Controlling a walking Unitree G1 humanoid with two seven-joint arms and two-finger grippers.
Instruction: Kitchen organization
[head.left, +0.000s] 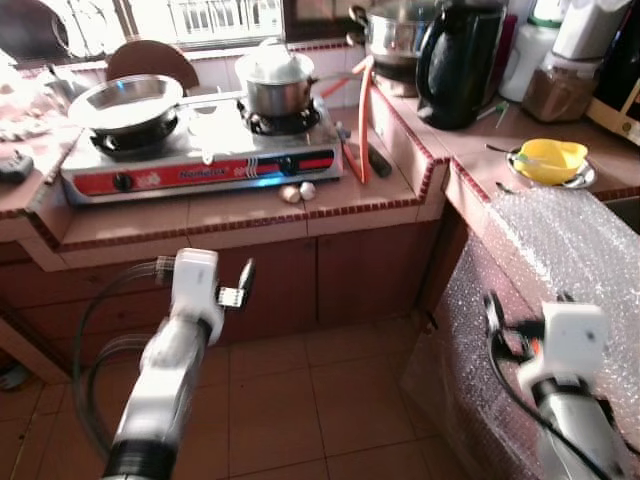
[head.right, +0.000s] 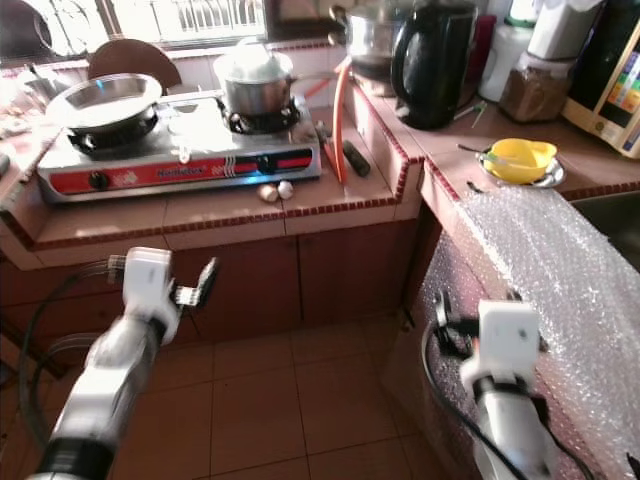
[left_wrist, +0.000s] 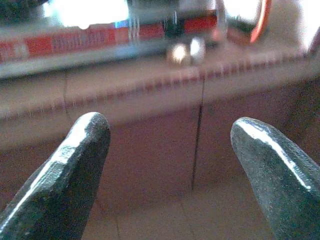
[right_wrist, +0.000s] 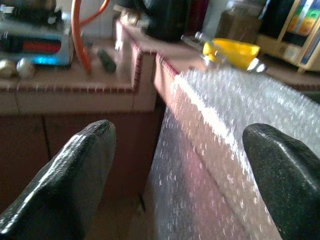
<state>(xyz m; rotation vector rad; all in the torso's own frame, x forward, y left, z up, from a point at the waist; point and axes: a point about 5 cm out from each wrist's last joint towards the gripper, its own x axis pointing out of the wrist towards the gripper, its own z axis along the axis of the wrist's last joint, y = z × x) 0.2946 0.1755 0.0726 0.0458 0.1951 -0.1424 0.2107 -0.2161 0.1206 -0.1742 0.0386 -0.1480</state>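
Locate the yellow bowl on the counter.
In the left eye view, the yellow bowl sits on a metal plate on the robot's right, between the black kettle and the bubble wrap.

Both silver arms reach forward and down, held low; the left gripper (left_wrist: 167, 150) has its two black fingers spread wide with nothing between them; the right gripper (right_wrist: 182, 160) is likewise spread apart, gripping nothing.
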